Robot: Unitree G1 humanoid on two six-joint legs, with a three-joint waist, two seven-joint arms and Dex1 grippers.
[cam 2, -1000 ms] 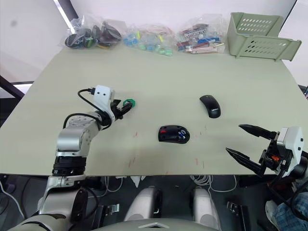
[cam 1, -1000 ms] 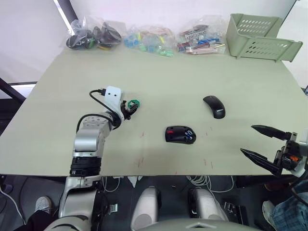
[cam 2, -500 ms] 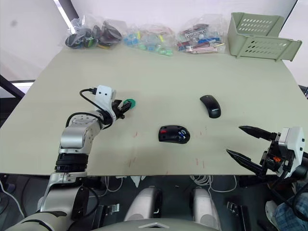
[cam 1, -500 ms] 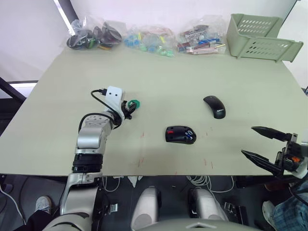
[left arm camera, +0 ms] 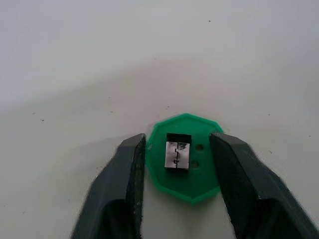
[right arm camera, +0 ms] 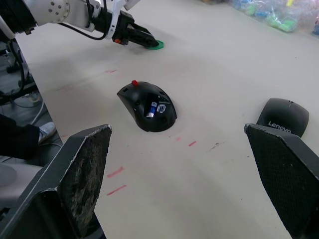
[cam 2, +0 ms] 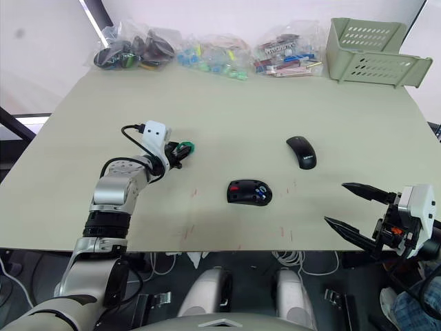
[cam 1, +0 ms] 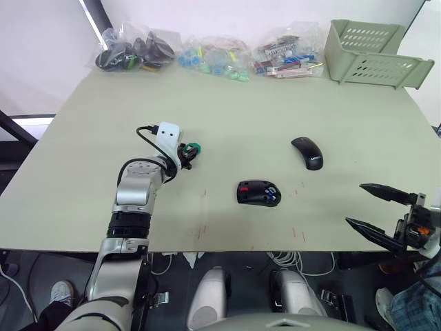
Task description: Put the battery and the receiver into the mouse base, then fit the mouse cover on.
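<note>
The receiver (left arm camera: 178, 154), a small black and silver block, lies on a green disc (left arm camera: 187, 169) on the table (cam 1: 275, 110), and my left gripper (left arm camera: 178, 164) brackets it with both fingers apart, touching neither side. To its right the mouse base (cam 1: 258, 193) sits with the battery (right arm camera: 152, 107) in its hollow, the mouse cover (cam 1: 307, 152) lying apart farther back. My right gripper (cam 1: 381, 214) hangs wide open and empty near the table's front edge.

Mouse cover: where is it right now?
The mouse cover lies bare on the table, right of centre in the head views, just beyond and right of the mouse base and apart from it, short of the green basket.
</note>
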